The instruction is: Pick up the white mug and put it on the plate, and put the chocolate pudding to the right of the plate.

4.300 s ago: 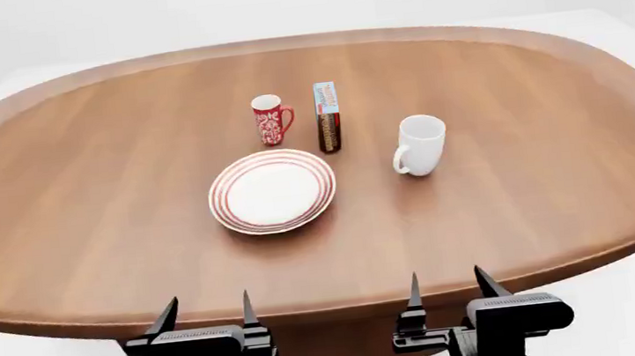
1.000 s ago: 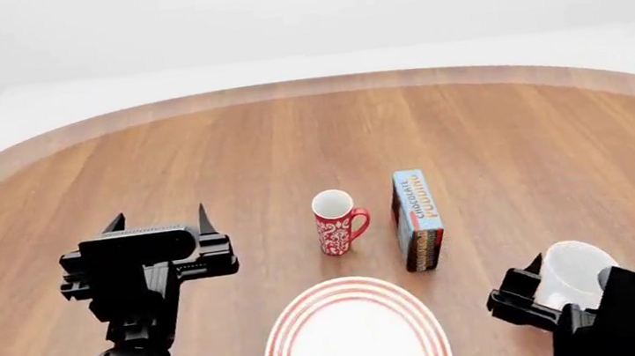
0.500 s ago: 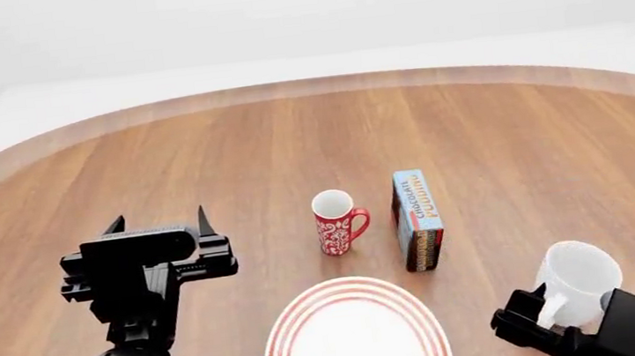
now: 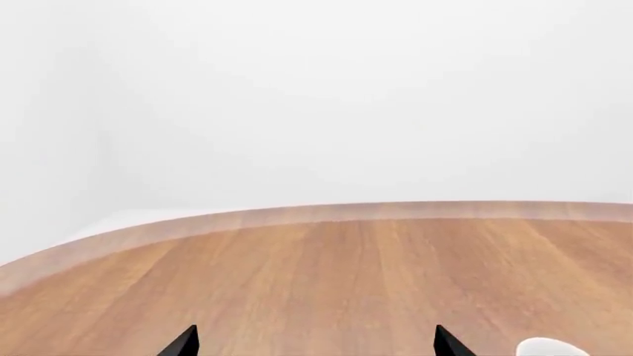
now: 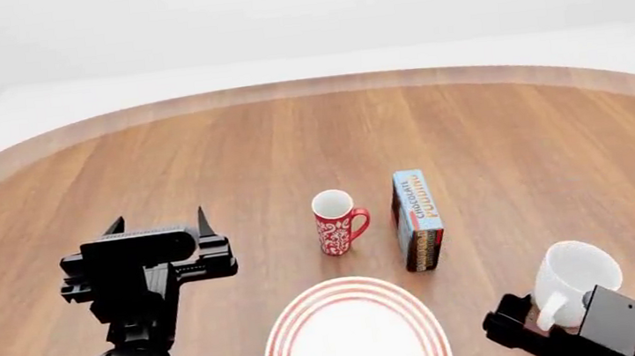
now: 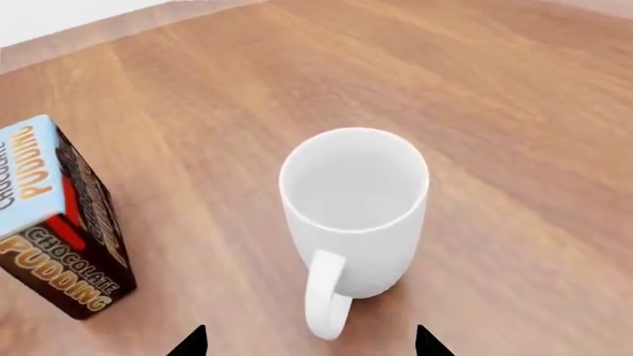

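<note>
The white mug [image 5: 576,277] stands upright on the table, right of the plate [image 5: 303,312] and apart from it. Its handle points at my right gripper [image 5: 549,320], which is open just short of the mug with the handle between the line of its fingertips. In the right wrist view the white mug [image 6: 356,208] fills the middle, the open right gripper [image 6: 308,343] sits right in front of its handle, and the chocolate pudding [image 6: 59,215] stands to one side. The chocolate pudding [image 5: 417,219] stands behind the plate's right rim. My left gripper [image 5: 158,219] hovers open and empty, left of the plate.
A red patterned mug [image 5: 335,222] stands just left of the pudding box, behind the plate. The oval wooden table [image 5: 289,137] reaches far back and to both sides. The left wrist view shows the open left gripper [image 4: 314,343] over wood, with a white rim just showing at the bottom right.
Since the oldest frame the view has moved in and both arms have come over the table. Over the last second my right gripper shifted slightly near the mug, which stayed in place.
</note>
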Controlling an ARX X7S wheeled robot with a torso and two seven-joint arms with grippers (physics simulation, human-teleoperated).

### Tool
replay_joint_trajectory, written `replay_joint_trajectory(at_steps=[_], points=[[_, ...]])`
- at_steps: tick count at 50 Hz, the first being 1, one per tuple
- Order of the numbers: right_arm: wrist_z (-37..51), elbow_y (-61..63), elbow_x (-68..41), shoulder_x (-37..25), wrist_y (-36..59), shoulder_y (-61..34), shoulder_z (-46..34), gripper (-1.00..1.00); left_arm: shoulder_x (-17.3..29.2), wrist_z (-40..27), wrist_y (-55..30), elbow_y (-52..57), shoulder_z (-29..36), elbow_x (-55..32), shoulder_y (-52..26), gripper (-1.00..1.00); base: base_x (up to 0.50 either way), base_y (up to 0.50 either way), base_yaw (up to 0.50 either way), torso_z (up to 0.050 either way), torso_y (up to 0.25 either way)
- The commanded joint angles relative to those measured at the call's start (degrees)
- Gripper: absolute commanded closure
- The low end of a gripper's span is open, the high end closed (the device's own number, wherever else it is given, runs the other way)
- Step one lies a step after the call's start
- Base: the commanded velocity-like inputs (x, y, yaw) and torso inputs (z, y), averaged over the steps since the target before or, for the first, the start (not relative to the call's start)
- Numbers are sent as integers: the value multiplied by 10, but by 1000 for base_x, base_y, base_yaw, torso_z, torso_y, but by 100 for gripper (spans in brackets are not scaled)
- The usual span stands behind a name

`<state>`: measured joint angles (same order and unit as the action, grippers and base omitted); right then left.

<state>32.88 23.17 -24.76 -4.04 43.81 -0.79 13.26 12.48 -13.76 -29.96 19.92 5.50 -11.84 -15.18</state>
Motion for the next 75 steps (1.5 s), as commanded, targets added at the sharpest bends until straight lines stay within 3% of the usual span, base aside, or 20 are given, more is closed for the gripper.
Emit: replay_joint_trajectory(at_steps=[1, 16, 47, 60, 61, 75], points=[[-10, -95, -8, -12, -20, -42, -3, -100, 2, -3, 4, -6, 2, -1, 1, -100, 0, 0, 0, 0, 0], [-30, -237, -2, -22, -66, -97, -9, -100, 5, -7, 9, -12, 3, -4, 0, -100, 0, 0, 0, 0, 0], [-33, -368, -20, -44, -71, -161, 7, -100, 11, -15, 8, -6, 6, -13, 4, -100, 0, 0, 0, 0, 0], [-30, -368, -24, -47, -76, -161, 0, -100, 12, -18, 12, -11, 9, -15, 4, -100, 0, 0, 0, 0, 0], [-37, -367, -21, -49, -76, -161, -9, 100, 12, -18, 12, -12, 9, -15, 4, -100, 0, 0, 0, 0, 0], [-23, -334, -10, -55, -91, -150, -24, 100, 15, -21, 15, -12, 12, -17, 6, -100, 0, 0, 0, 0, 0]])
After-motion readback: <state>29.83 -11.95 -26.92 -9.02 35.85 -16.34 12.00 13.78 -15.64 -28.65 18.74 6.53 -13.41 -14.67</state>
